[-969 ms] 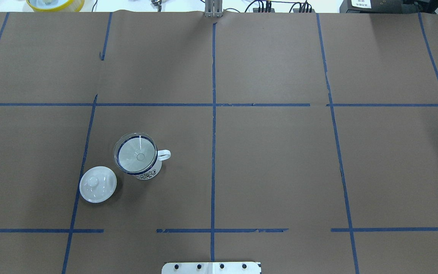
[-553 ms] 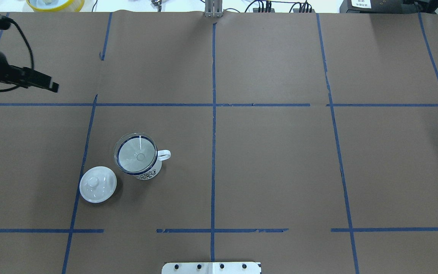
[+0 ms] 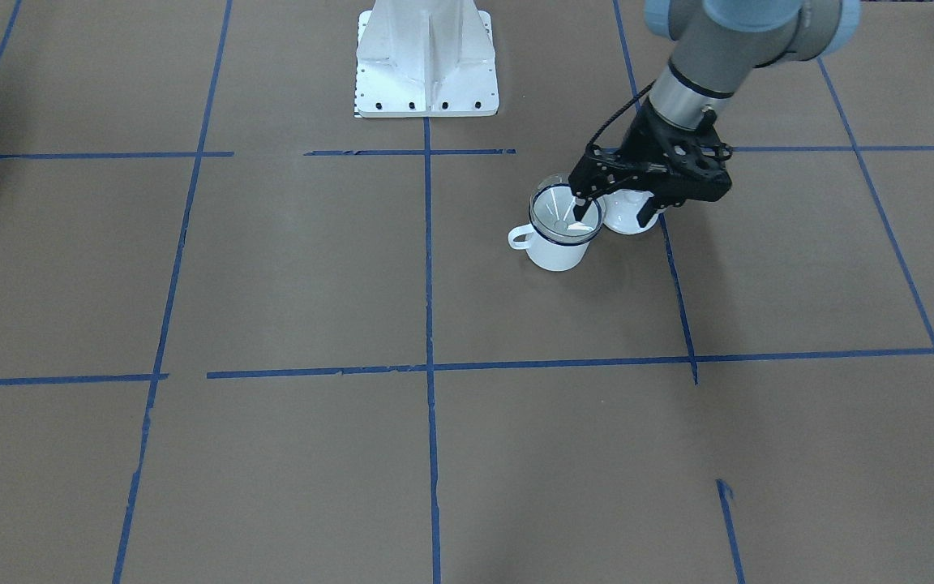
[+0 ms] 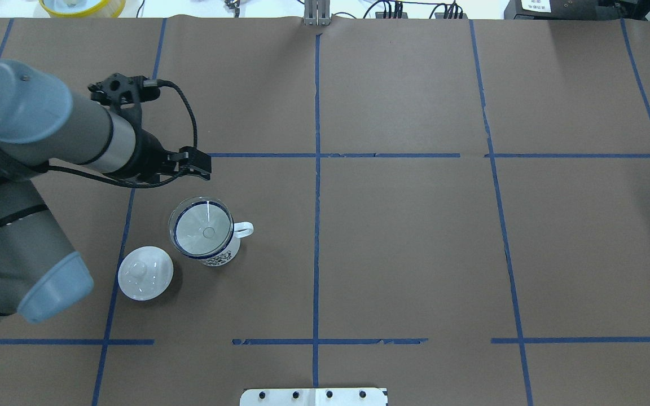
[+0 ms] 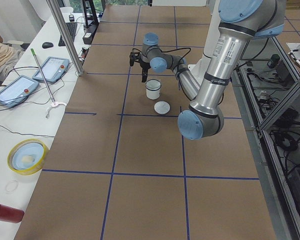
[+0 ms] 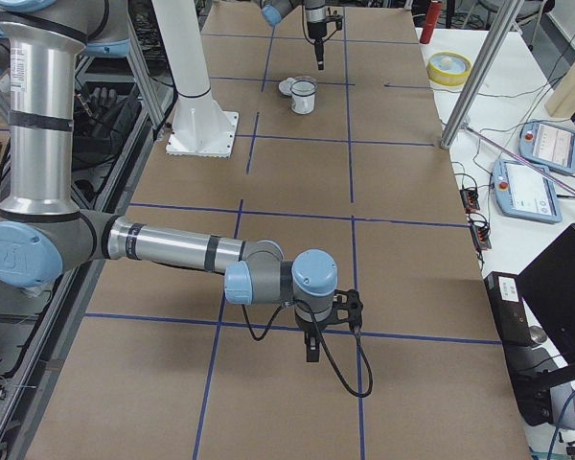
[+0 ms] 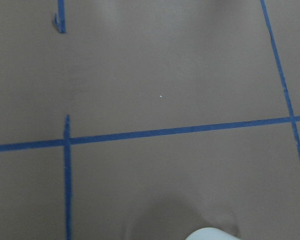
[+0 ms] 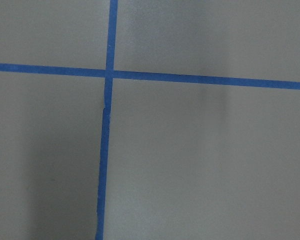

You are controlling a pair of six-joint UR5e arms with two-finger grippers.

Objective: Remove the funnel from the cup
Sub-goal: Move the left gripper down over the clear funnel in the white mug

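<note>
The cup (image 4: 215,257), a white mug with a dark blue rim, stands left of the table's middle, handle to the right. The clear funnel (image 4: 203,232) sits in its mouth. Both show in the front view, the cup (image 3: 554,255) and the funnel (image 3: 558,214). My left gripper (image 4: 200,165) hovers above the table just beyond the cup's far side, fingers open and empty; in the front view the left gripper (image 3: 611,212) overlaps the funnel's rim. My right gripper (image 6: 311,351) shows only in the right side view, low over the table far from the cup; it is open and empty.
A round white lid with a knob (image 4: 145,273) lies on the table at the cup's near left, close to it. The robot's base plate (image 3: 426,61) is at the table's near edge. Blue tape lines cross the brown table cover.
My left arm has swung in from the left edge and its gripper now hangs just beyond the cup. The cup, funnel and lid have not moved.
</note>
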